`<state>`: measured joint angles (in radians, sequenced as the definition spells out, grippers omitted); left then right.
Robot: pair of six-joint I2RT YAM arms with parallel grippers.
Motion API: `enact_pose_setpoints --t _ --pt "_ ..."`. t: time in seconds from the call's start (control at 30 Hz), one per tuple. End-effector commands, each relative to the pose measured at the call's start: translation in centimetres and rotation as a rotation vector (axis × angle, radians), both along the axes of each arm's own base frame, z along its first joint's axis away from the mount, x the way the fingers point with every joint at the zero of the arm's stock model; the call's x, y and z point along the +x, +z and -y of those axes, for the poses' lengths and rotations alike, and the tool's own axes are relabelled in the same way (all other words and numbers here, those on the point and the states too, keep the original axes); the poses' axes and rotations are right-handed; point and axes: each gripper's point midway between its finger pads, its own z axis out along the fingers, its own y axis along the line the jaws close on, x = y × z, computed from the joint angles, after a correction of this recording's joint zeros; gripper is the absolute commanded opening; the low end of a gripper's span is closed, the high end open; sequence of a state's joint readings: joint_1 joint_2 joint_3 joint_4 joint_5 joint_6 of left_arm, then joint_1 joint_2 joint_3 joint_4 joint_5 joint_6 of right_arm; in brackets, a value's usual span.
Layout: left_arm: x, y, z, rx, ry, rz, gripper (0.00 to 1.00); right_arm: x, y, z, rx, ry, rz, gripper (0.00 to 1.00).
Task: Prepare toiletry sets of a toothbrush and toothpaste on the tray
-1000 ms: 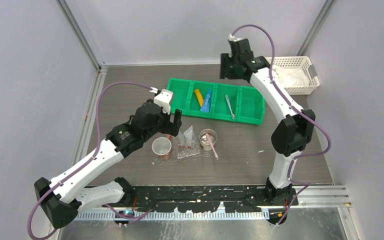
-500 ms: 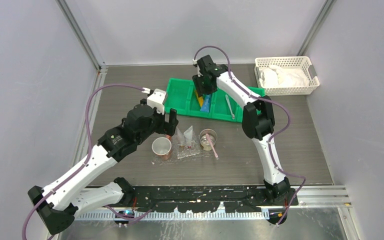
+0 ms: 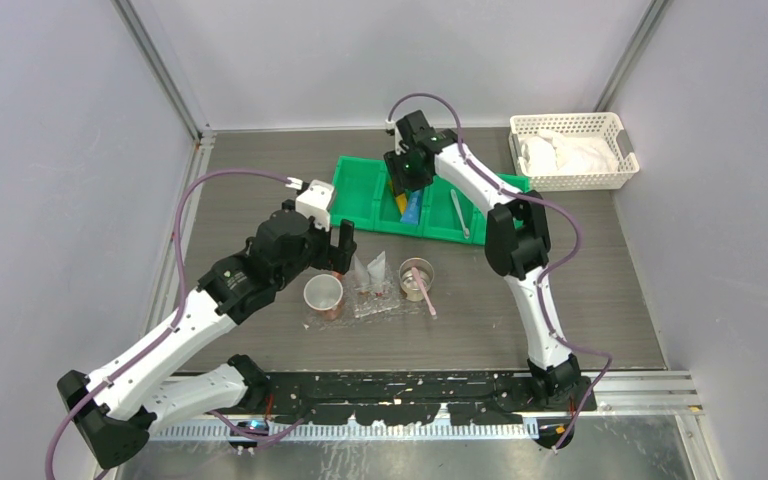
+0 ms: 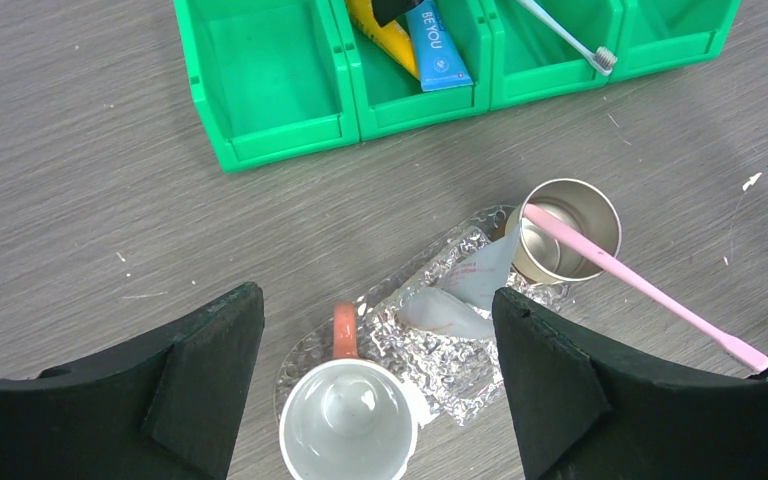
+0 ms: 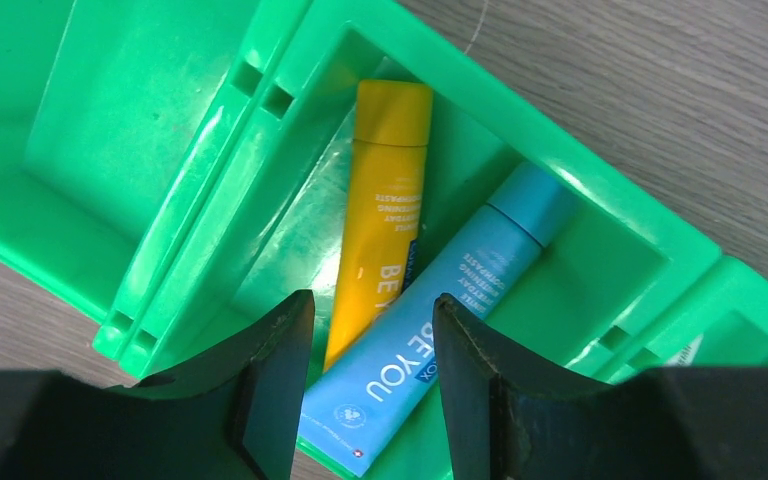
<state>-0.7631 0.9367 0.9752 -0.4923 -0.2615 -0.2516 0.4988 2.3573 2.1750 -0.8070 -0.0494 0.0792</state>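
Note:
The clear crinkly tray lies mid-table. On it rest two pointed whitish plastic packets and a white cup with an orange handle. A pale pink toothbrush leans out of a metal cup at the tray's right end. My left gripper hangs open above the tray, holding nothing. My right gripper is open, low over a yellow toothpaste tube and a blue one in the green bin. A white toothbrush lies in the neighbouring compartment.
The green four-compartment bin stands behind the tray; its leftmost and rightmost compartments hold nothing. A white lattice basket with white cloth sits at the back right. Walls close off the left, back and right.
My right arm swung from the back right down to the green bin's toothpaste compartment, then kept moving slowly with its jaws narrowing a little. My left arm drew back slightly to the left.

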Motion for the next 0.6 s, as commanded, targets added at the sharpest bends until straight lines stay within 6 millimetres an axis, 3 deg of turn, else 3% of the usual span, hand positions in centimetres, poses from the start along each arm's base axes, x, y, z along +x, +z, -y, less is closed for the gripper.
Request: enact_pose_setpoints --t 0.0,0.33,0.43,0.5,0.57 --pt "0.3 0.1 -0.1 -0.002 0.008 0.008 0.85 0.0 -0.2 -1.8 0.057 0.057 -0.003 0.54" --pt "0.2 0.2 0.0 -0.009 0.003 0.009 0.85 0.6 -3.8 -1.7 0.019 0.024 -0.045 0.57" --pt "0.2 0.2 0.0 -0.010 0.002 0.008 0.85 0.8 -4.5 -1.5 0.005 0.012 -0.050 0.48" --pt "0.1 0.1 0.0 -0.008 0.002 0.005 0.85 0.7 -4.8 -1.5 0.004 0.009 -0.052 0.37" --pt "0.1 0.1 0.0 -0.011 0.002 0.004 0.85 0.9 -4.6 -1.3 0.000 0.003 -0.042 0.36"
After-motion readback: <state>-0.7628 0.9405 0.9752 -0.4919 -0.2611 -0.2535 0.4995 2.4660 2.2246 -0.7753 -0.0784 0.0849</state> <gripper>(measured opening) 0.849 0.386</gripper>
